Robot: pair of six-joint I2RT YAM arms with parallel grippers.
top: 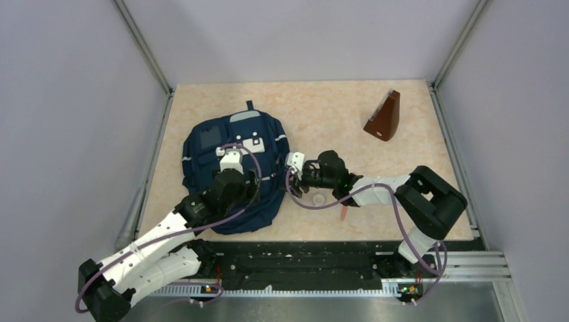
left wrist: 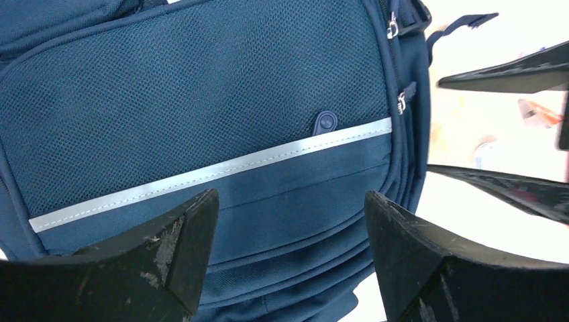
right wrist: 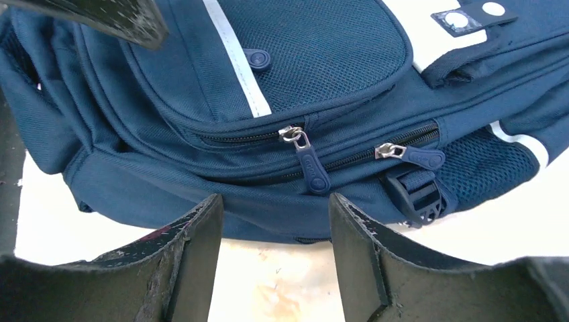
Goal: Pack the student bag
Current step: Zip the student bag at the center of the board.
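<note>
Beige, mottled table (top: 402, 174) underneath it all, and there's the student bag (top: 201, 157) lying flat on the left half, front face up, top handle pointing to the far wall. It's navy woven fabric with a fine mesh front pocket (left wrist: 201, 100). Both zip lines on its side look drawn closed, so what's inside is hidden.

Over to the left gripper (left wrist: 288, 201): it hangs above that front pocket with its black fingers spread wide and nothing between them but cloth below. Whether the tips touch the fabric, I can't tell. The right gripper (right wrist: 275, 201) comes in from the bag's right side, low over the table just beside the bag's side wall. Its fingers are apart too, a bit narrower, and they grip nothing. The pads on both show scuffed, chipped edges.

At the far right stands a glossy brown wedge (top: 384, 117), well apart from the bag.

Now the smaller details: a grey reflective stripe (left wrist: 221, 168) runs across the pocket, with a round rubbery tab (left wrist: 325, 122) sitting on it. Two metal zip sliders carry blue pulls (right wrist: 312, 171), and a black plastic buckle (right wrist: 416, 194) sits by the side mesh. Near the right arm lie a small clear round piece (top: 318, 199) and a thin orange stick (top: 343, 213)
</note>
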